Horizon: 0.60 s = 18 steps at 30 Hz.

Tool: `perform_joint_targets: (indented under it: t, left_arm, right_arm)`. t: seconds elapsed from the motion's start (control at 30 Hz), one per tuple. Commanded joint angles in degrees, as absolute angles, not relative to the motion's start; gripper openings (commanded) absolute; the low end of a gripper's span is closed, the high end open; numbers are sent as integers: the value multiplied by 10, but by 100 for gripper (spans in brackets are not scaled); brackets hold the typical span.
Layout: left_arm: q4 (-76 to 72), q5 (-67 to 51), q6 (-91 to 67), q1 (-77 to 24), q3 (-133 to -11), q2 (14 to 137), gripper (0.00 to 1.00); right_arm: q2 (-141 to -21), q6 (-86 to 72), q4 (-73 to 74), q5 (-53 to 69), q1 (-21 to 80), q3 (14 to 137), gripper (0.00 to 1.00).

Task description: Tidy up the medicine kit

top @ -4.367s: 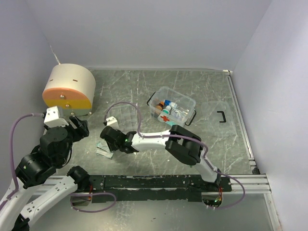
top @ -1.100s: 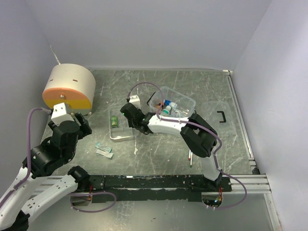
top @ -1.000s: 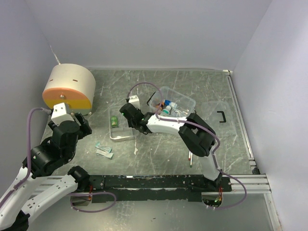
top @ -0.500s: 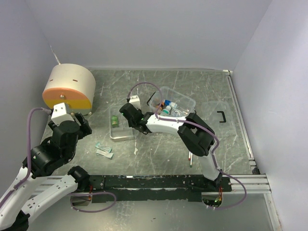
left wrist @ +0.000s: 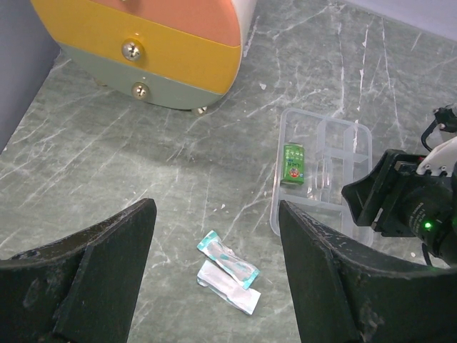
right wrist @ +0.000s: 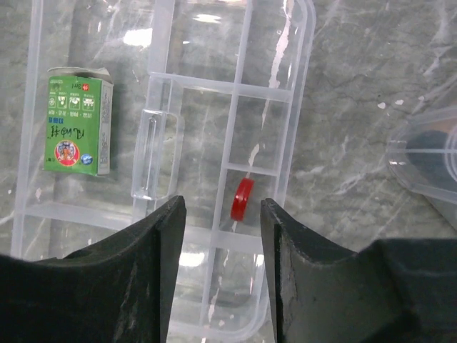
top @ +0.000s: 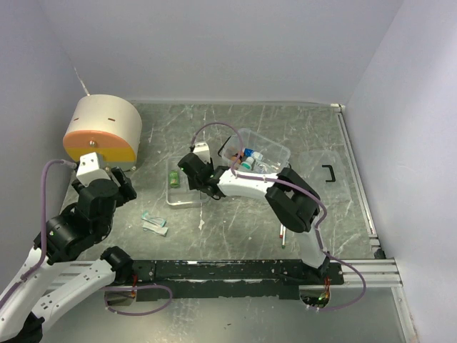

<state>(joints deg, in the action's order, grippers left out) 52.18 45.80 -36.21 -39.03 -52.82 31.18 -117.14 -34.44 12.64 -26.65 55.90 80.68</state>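
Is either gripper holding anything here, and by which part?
Nothing is held. The right gripper is open above a red capsule-like piece sitting in the tray; the left gripper is open, empty.

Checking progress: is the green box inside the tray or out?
Inside. The green box lies flat in the tray's long side compartment, within its walls.

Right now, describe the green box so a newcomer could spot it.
From the round drawer cabinet at far left, look right and nearer to the clear divided tray. The green box lies flat in its long compartment on the cabinet side; the tray's only other item is a small red capsule-like piece.
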Motion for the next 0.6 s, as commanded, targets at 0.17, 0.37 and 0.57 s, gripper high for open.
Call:
perform_joint_targets:
  t: [0.17, 0.37, 0.57]
  left_arm:
    - [510, 453, -353, -387, -527, 318, 80]
    - [509, 451, -352, -387, -528, 319, 80]
    - [511, 453, -353, -387, -527, 317, 80]
  right_arm:
    - [-1105, -357, 143, -276, 555, 806, 47]
    - [-1112, -350, 143, -266, 553, 800, 23]
    - [-1131, -370, 172, -281, 552, 803, 13]
